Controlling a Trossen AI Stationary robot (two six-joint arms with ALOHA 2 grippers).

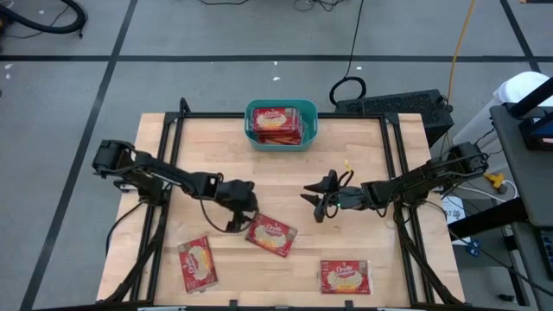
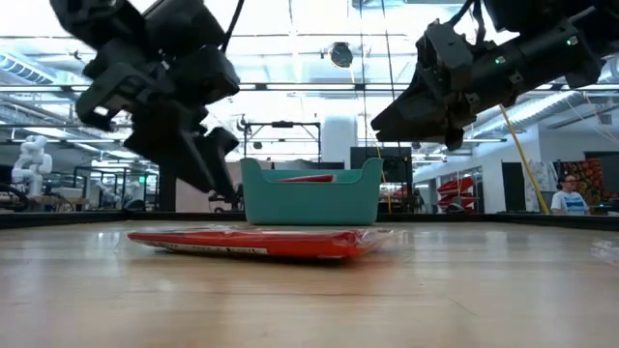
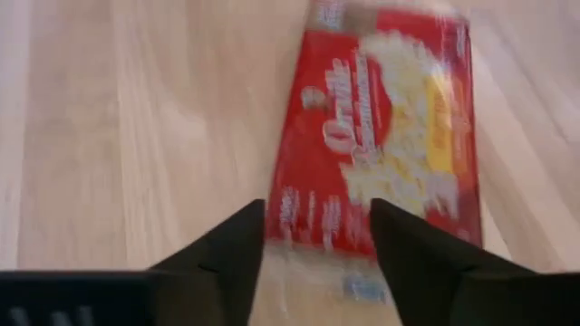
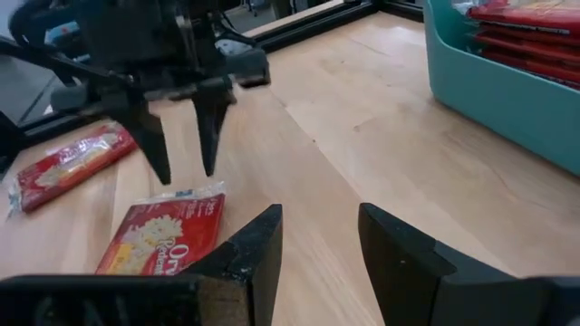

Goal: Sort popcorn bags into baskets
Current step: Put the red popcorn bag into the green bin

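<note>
A teal basket stands at the table's far middle, with several red popcorn bags stacked in it. Three more bags lie flat on the wood: one in the middle, one near left, one near right. My left gripper is open and slants down just above the middle bag's left end, touching nothing. My right gripper hovers open right of centre, above the table, with nothing between its fingers.
Black frame rails run along the table's left, right and far sides. A dark box and cables lie beyond the far right corner. In the low view a person shows far off in the room.
</note>
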